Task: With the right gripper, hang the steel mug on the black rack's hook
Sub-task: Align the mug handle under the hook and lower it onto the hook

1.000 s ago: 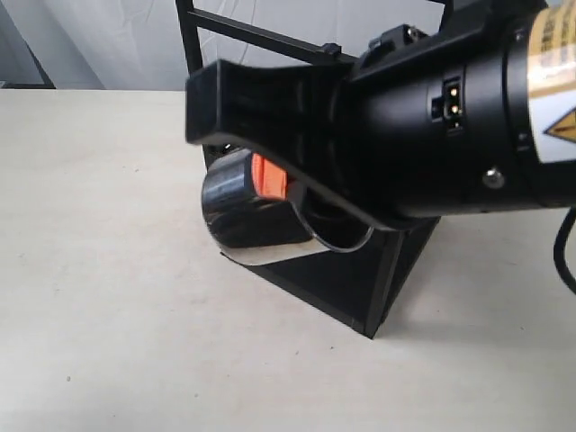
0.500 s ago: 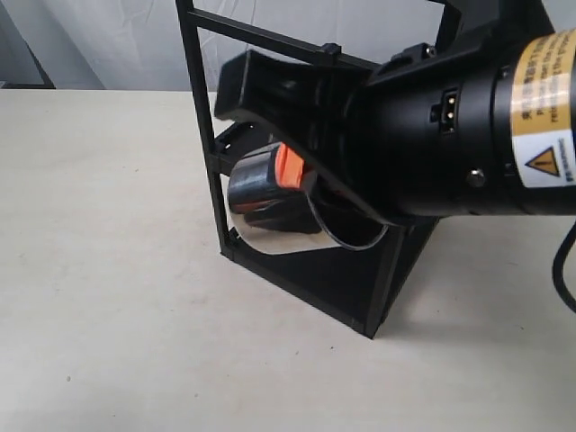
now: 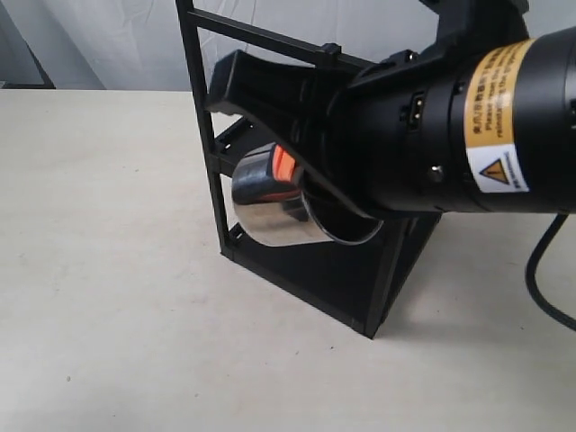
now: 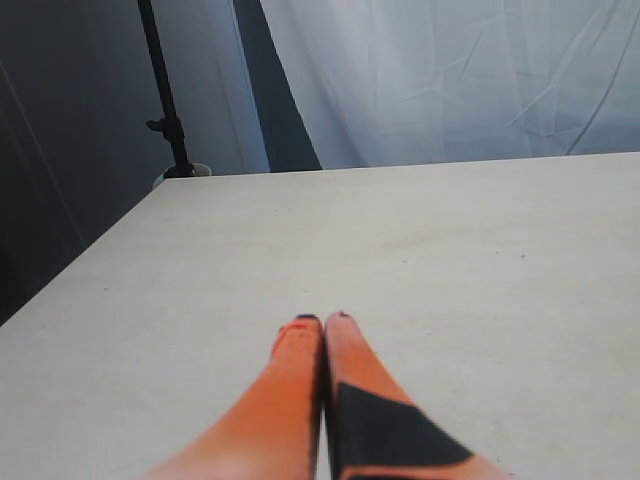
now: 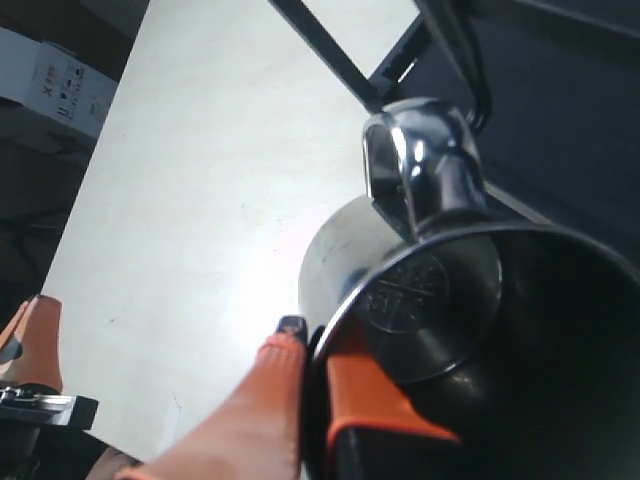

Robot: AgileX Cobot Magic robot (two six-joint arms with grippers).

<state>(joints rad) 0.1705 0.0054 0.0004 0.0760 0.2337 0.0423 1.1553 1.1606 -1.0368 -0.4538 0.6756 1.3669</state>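
My right gripper [image 3: 286, 171] fills the right of the exterior view and is shut on the steel mug [image 3: 273, 214]. One orange finger lies outside the mug's wall and one inside, at the rim [image 5: 345, 300]. The mug is tipped on its side in front of the black rack [image 3: 216, 171] and under the crossbar [image 3: 261, 34]. The mug's handle [image 5: 415, 165] points at the rack, close to a thin curved black piece [image 5: 482, 95] that may be the hook. A blocky collar [image 3: 331, 49] sits on the crossbar; what hangs from it is hidden by my gripper. My left gripper [image 4: 322, 320] is shut and holds nothing.
The rack's angled base [image 3: 346, 288] stands on the pale table [image 3: 108, 270]. A black cable [image 3: 540, 288] hangs from the right arm. White cloth backs the scene. An orange finger [image 5: 35, 345] shows at the edge of the right wrist view.
The right gripper has carried the mug to the right, still in front of the rack; the left post now shows beside the mug. The left gripper was already shut and has not moved.
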